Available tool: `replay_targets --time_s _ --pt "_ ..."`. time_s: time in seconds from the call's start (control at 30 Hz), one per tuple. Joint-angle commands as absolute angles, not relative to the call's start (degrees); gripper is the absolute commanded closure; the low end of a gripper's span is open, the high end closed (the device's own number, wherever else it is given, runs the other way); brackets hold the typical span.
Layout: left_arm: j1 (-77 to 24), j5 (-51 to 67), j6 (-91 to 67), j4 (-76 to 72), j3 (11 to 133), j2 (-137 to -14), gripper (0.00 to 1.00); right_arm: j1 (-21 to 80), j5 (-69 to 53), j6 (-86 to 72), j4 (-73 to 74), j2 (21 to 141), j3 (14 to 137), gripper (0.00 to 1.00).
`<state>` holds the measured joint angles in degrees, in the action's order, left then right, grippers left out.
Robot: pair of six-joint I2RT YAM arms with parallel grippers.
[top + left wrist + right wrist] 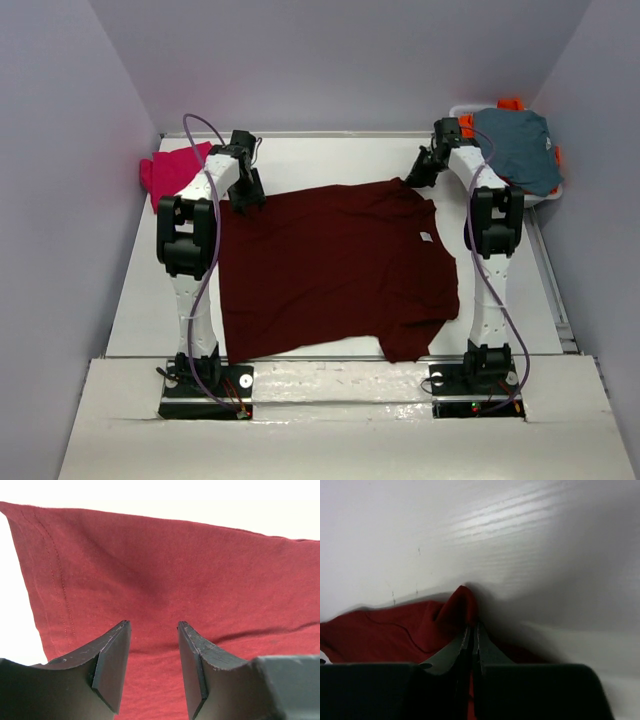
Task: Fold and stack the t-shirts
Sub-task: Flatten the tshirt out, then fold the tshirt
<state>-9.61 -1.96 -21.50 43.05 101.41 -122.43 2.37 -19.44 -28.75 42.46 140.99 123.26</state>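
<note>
A large dark maroon t-shirt (330, 270) lies spread flat on the white table. My left gripper (246, 195) hovers over its far left corner. In the left wrist view this gripper (154, 625) is open, with the maroon cloth (165, 570) lying flat below the gap and not pinched. My right gripper (418, 178) is at the shirt's far right corner. In the right wrist view it (471, 626) is shut on a raised pinch of the maroon cloth (395, 630). A magenta-pink t-shirt (172, 170) lies at the far left, by the wall.
A white basket (460, 108) at the far right corner holds a grey-blue garment (515, 148) with orange cloth (510, 104) under it. Grey walls close in the table on three sides. The arm bases stand at the near edge.
</note>
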Motion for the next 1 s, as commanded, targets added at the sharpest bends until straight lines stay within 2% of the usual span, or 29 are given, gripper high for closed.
replay_targets --time_s 0.0,0.3,0.47,0.67,0.97 --pt "-9.3 -1.9 -20.8 42.7 100.6 -121.3 0.47 2.7 -17.4 -28.7 40.4 131.2 120.0 0.93" --pt "-9.3 -0.8 -20.9 42.2 100.8 -121.0 0.47 3.2 -19.5 -27.2 42.6 124.4 118.5 0.93" --pt "-9.3 -0.5 -20.8 41.8 100.5 -120.1 0.47 3.3 -23.2 -26.5 44.1 119.8 113.1 0.93" --pt "-9.3 -0.4 -20.7 42.4 100.8 -119.0 0.47 4.8 -26.8 -23.0 52.1 117.9 111.2 0.93" --pt "-9.3 1.7 -20.6 42.5 99.8 -116.3 0.47 8.7 -24.9 -21.1 57.6 110.7 97.3 0.93"
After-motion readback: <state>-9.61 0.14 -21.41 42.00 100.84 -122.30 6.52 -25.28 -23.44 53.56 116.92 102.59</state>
